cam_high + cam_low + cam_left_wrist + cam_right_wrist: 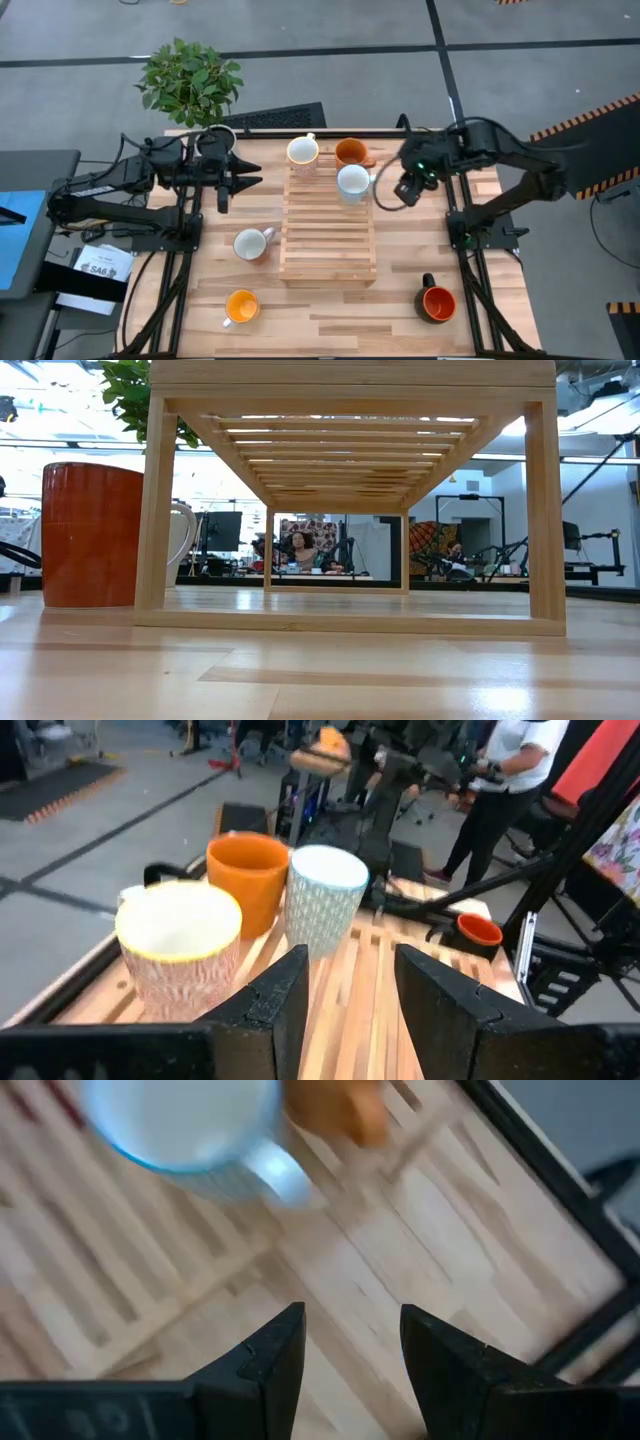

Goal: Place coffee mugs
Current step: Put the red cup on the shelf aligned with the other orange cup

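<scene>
**Operator:** So, where do your pincers sit, and what do they hold?

**Describer:** Your right gripper (386, 193) hangs with its fingers apart and empty, just beside the pale blue-rimmed mug (353, 182), which stands upright on the wooden slatted rack (330, 240). Its handle points toward that pincer. Just past it, away from the pincer, stands the orange mug (350, 152), and farther along the same end of the rack the white mug with a yellow rim (303, 151).

**Operator:** And the left one?

**Describer:** Your left gripper (252, 170) is also spread open and empty, beside the rack's left edge, near the yellow-rimmed mug. Its wrist view shows that mug closest, then the orange and the pale patterned one, all upright.

**Operator:** The remaining mugs?

**Describer:** Off the rack, on the table (330, 310): a white mug (250, 244) near the left pincer, a yellow-orange mug (241, 306) farther on, and a red-orange mug with a black handle (438, 302) well apart from the right pincer.
</scene>
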